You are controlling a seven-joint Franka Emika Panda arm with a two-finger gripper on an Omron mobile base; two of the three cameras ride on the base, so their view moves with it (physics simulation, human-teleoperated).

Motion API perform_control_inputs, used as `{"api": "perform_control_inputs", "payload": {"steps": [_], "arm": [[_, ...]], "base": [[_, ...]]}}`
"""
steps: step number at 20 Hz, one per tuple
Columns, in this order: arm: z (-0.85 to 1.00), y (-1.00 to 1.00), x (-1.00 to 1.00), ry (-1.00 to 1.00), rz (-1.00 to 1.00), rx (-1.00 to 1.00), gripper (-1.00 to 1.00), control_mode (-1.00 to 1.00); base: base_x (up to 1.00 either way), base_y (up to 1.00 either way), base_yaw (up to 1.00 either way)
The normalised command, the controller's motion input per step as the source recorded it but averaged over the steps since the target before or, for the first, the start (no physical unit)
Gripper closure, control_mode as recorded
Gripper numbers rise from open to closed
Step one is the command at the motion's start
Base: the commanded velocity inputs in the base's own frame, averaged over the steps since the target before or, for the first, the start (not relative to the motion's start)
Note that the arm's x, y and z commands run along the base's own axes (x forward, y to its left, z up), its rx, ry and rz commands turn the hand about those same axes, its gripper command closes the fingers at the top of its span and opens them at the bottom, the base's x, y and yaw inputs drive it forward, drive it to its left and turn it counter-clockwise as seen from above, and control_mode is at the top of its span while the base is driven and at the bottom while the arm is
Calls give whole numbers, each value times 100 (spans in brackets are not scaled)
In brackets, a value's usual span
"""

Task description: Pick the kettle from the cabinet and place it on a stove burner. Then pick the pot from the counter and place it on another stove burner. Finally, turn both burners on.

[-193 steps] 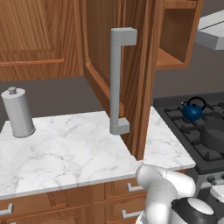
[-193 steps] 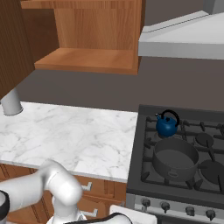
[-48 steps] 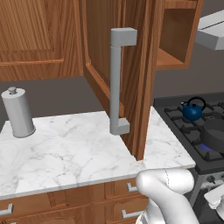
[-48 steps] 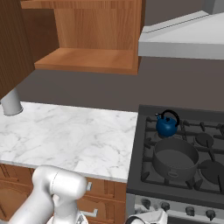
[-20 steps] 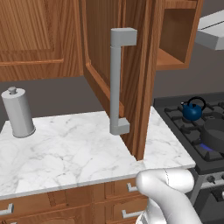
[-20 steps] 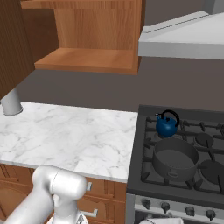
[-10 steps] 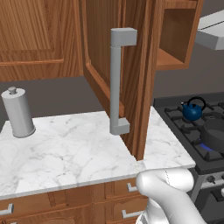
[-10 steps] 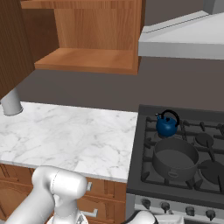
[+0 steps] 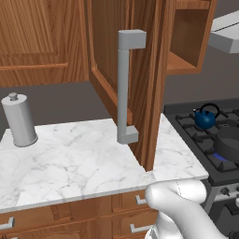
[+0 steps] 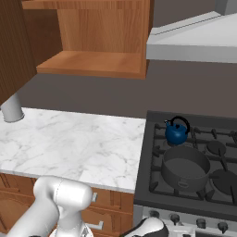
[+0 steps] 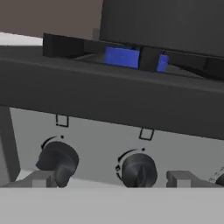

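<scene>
the gripper [image 11: 112, 178] stood wide and empty before the cooktop's front panel, one knob [image 11: 57, 159] at 8 o'clock, a second knob [image 11: 138, 170] just right of 6. blue flame [image 11: 124, 57] already burned under the pot [image 10: 185, 167]; a turn of the wrong knob could have left the kettle [image 10: 176, 131], on the burner at the pot's 11 o'clock, unlit, or put out the pot's flame. the marble counter [image 10: 78, 143] ran left under the open cabinet [image 9: 140, 74], a grey canister [image 9: 19, 119] standing at its far end.

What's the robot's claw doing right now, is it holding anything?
End effector: open, holding nothing, in front of the stove knobs.
</scene>
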Motion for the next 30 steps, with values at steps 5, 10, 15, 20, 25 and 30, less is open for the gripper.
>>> {"api": "perform_control_inputs", "payload": {"steps": [5, 10, 15, 20, 25, 30], "arm": [[-1, -11, 0, 0, 0, 6, -100, -100], [-15, -5, 0, -1, 0, 3, -100, -100], [-16, 0, 8, -1, 0, 2, -100, -100], [-7, -8, 13, -3, 0, 1, -100, -100], [-3, -17, 6, -1, -1, 0, -100, -100], [-6, -5, 9, 0, 0, 0, -100, -100]], "base": [[0, 0, 0], [0, 0, 0], [0, 0, 0], [0, 0, 0], [0, 0, 0], [0, 0, 0]]}}
